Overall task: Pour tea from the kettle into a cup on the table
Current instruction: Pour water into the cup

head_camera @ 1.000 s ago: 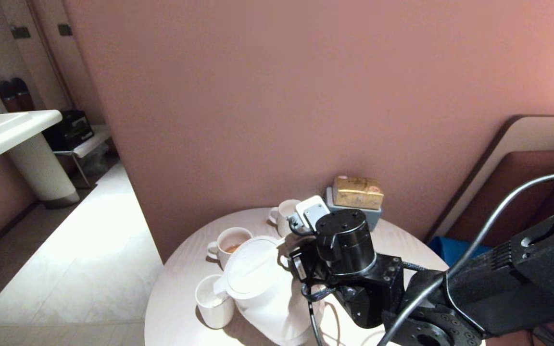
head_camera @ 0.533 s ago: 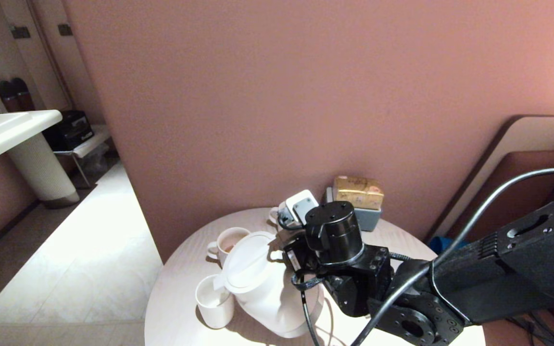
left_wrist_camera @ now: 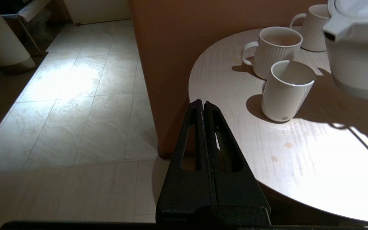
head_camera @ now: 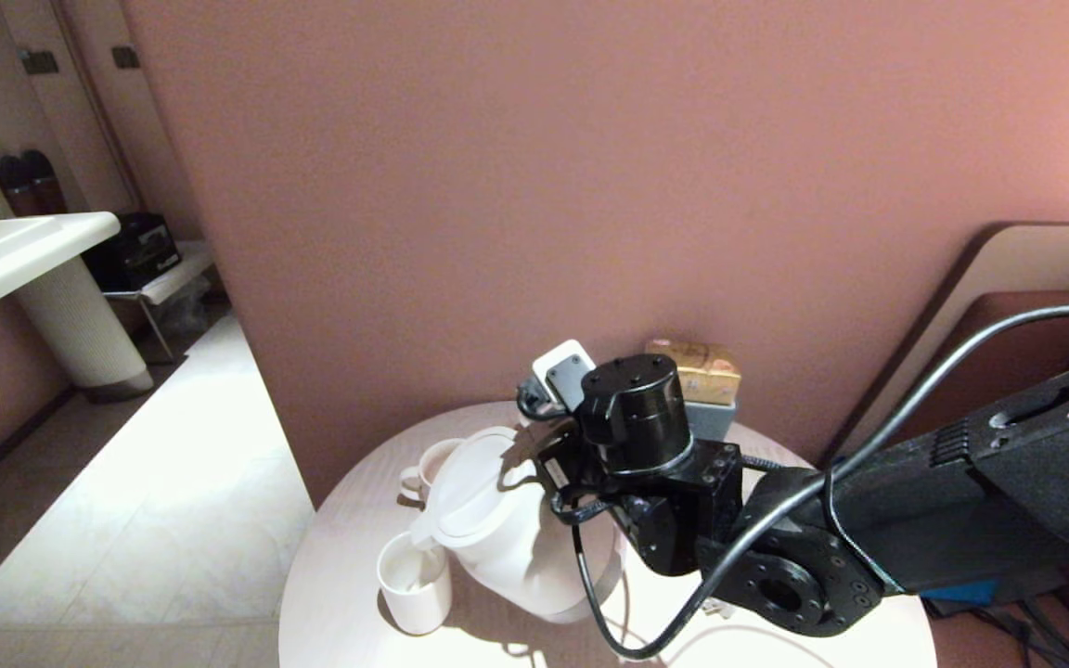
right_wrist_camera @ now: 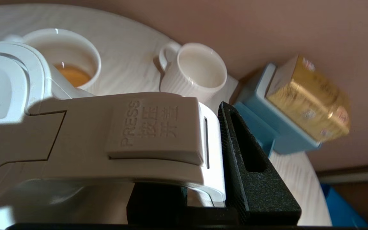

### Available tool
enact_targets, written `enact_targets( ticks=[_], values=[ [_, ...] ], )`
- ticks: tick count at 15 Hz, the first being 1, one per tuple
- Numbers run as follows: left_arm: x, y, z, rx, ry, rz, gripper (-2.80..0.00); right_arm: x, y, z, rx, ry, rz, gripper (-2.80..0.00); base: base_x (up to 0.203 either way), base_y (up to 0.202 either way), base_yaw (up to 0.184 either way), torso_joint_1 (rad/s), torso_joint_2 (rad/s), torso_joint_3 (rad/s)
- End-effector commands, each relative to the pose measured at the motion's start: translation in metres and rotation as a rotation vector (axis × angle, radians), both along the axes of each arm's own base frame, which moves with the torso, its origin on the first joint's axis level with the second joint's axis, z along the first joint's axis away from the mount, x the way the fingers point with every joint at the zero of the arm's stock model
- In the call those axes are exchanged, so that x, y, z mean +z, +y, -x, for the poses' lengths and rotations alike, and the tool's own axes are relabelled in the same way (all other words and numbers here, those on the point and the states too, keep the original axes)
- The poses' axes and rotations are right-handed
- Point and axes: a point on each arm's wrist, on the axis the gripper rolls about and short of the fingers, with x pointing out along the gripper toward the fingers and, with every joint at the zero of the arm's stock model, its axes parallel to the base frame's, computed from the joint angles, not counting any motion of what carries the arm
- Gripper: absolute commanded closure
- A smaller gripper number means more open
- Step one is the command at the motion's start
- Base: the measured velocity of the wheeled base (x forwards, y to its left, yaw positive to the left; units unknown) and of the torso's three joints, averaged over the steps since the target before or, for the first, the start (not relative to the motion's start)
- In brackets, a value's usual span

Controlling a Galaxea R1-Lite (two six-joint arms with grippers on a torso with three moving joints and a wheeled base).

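The right gripper (right_wrist_camera: 203,179) is clamped on the handle of the kettle (head_camera: 507,543), holding it tilted off the counter (head_camera: 340,594). In the head view the spout points toward eight o'clock, and the cup (head_camera: 414,580) stands just beyond its tip in that same direction, rim just below the spout. The pour likely turns on that line: more tilt along it should carry tea into the cup, not the ribbed mug (head_camera: 428,468) at eleven o'clock. The left gripper (left_wrist_camera: 203,107), pressed together, hangs beside the counter edge, farther off.
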Motion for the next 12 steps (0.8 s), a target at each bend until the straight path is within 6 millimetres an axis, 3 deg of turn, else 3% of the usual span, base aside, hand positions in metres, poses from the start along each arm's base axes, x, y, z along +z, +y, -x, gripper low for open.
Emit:
enact_targets(
  ticks=[1,12],
  values=[
    [0.000,0.000,0.000,0.000,0.001,0.000,0.00,0.007,0.002,-0.003,-0.002,-0.018,-0.010,0.00,0.000,0.000,0.000,0.000,0.00,0.000],
    [0.000,0.000,0.000,0.000,0.001,0.000,0.00,0.020,0.013,-0.013,0.025,-0.025,0.073,0.00,0.000,0.000,0.000,0.000,0.00,0.000]
  ],
)
